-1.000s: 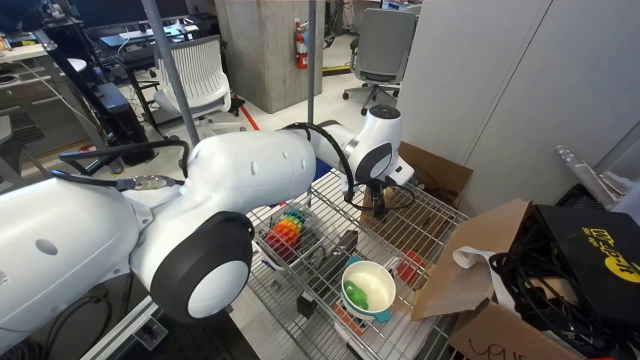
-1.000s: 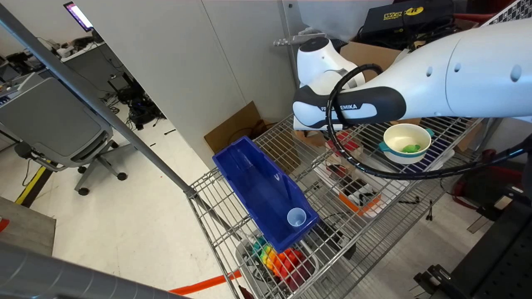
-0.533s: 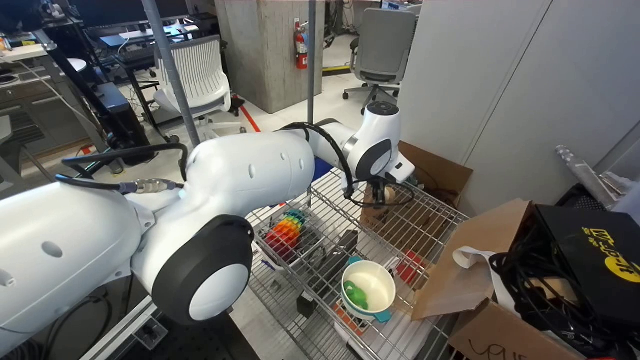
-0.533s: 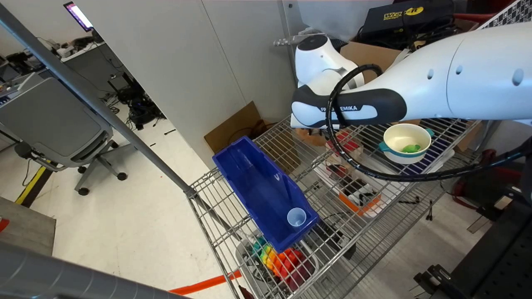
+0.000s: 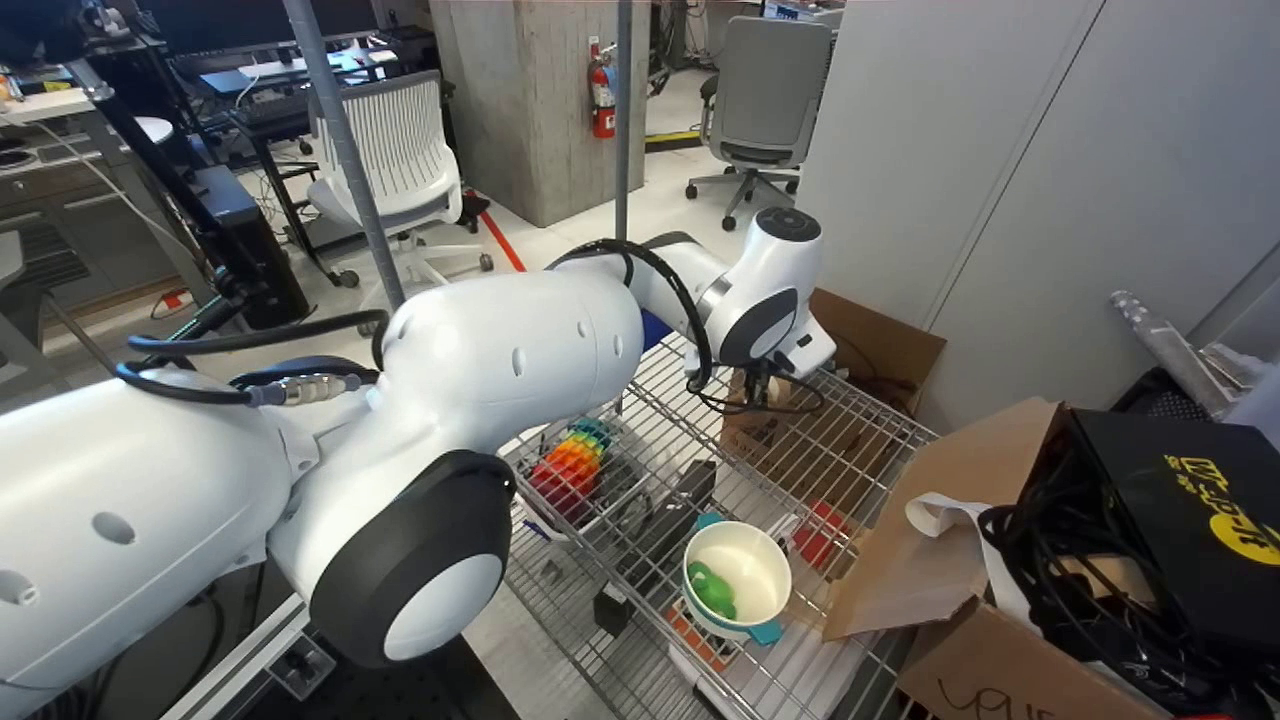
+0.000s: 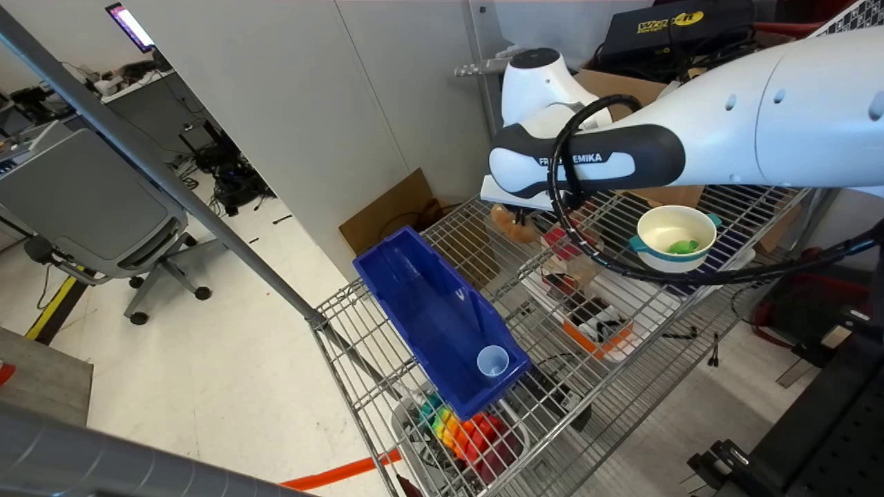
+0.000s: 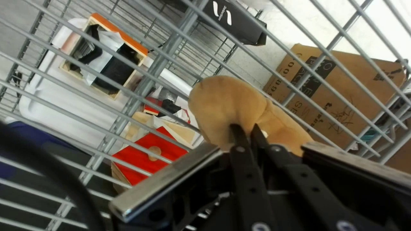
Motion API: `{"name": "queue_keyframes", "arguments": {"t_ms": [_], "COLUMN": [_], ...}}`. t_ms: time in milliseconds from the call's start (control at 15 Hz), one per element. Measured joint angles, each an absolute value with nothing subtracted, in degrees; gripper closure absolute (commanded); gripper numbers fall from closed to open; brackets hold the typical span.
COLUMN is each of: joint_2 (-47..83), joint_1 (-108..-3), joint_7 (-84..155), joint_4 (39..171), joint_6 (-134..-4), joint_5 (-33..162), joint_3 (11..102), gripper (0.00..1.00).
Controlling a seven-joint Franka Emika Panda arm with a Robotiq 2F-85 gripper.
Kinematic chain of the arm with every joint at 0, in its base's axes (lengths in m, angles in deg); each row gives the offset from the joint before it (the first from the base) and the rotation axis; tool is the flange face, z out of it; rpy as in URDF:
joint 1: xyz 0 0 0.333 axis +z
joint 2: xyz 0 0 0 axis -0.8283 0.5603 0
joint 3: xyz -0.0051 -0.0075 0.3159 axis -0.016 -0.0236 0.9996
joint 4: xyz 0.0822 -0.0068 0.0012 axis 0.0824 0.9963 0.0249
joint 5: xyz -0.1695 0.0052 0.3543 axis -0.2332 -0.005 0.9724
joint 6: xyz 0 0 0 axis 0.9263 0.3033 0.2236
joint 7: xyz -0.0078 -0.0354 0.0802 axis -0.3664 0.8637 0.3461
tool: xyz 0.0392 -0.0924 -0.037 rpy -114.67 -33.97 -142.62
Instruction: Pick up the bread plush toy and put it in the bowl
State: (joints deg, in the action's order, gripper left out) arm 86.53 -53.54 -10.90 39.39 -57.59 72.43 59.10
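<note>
Blue bin [image 6: 434, 310] near plush toy [image 7: 236, 106]

In both exterior views the white arm [image 5: 510, 345] stretches out, its wrist [image 5: 765, 315] bent so the gripper [image 7: 246, 126] points down. In the wrist view the black fingers [image 7: 240, 139] stand nearly together, a narrow gap between their tips.

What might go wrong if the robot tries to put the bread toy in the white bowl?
The gripper seems to pinch just a small part of the bread toy, so it might slip out. The black cable hangs in a big loop and could snag. The white bowl has a green thing inside, so there may be less room.
</note>
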Motion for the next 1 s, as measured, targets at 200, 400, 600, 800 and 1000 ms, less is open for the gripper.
{"name": "queue_keyframes", "arguments": {"t_ms": [200, 400, 600, 800, 1000], "joint_2": [86.5, 83.3, 79.7, 78.8, 79.8], "joint_1": [-54.1, -51.7, -49.7, -50.0, -51.8], "joint_7": [-4.8, -2.2, -3.6, -9.6, -15.1], "joint_4": [38.6, 37.2, 37.5, 39.2, 38.8], "joint_6": [-57.3, -56.5, -49.6, -44.5, -39.3], "joint_5": [74.2, 74.4, 74.2, 73.1, 72.5], "joint_3": [62.7, 64.0, 63.5, 60.9, 58.4], "gripper": [0.98, 0.98, 0.98, 0.98, 0.98]}}
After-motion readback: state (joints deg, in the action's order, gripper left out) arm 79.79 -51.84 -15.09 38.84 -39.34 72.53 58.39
